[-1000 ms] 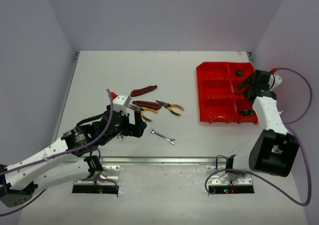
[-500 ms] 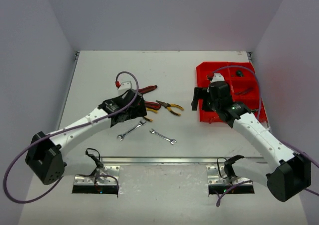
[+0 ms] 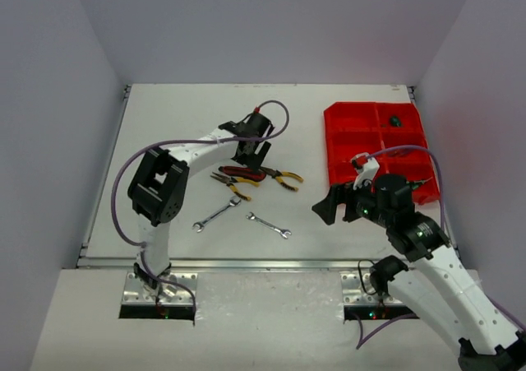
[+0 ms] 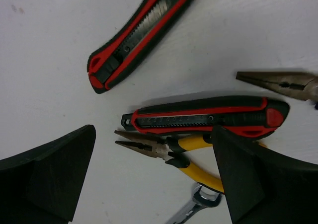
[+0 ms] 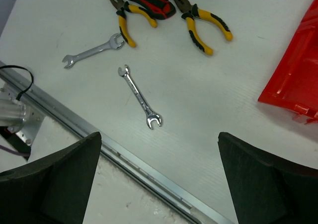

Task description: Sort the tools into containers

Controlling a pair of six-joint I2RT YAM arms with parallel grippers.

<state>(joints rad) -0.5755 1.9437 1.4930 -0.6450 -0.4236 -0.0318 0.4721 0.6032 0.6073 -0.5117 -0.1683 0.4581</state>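
The red tray (image 3: 353, 141) stands at the right, with a small dark tool (image 3: 394, 121) in a far compartment. Mid-table lie two red-black knife-like tools (image 3: 242, 172), two yellow-black pliers (image 3: 232, 183) (image 3: 282, 176) and two silver wrenches (image 3: 217, 213) (image 3: 269, 224). My left gripper (image 3: 252, 152) hovers open above them. In the left wrist view it (image 4: 153, 149) is over two red-black tools (image 4: 144, 35) (image 4: 208, 115) and two pairs of pliers (image 4: 169, 152). My right gripper (image 3: 331, 206) is open and empty left of the tray's near corner. In the right wrist view it (image 5: 160, 144) is above a wrench (image 5: 140, 97).
A metal rail (image 3: 271, 264) runs along the table's near edge and also shows in the right wrist view (image 5: 124, 159). The right arm hides the tray's near right compartments. White walls close in the table at the left, back and right.
The left arm has swung away from me, its gripper now over the red-black tools. The right gripper has left the tray and now hovers over the table in front of it.
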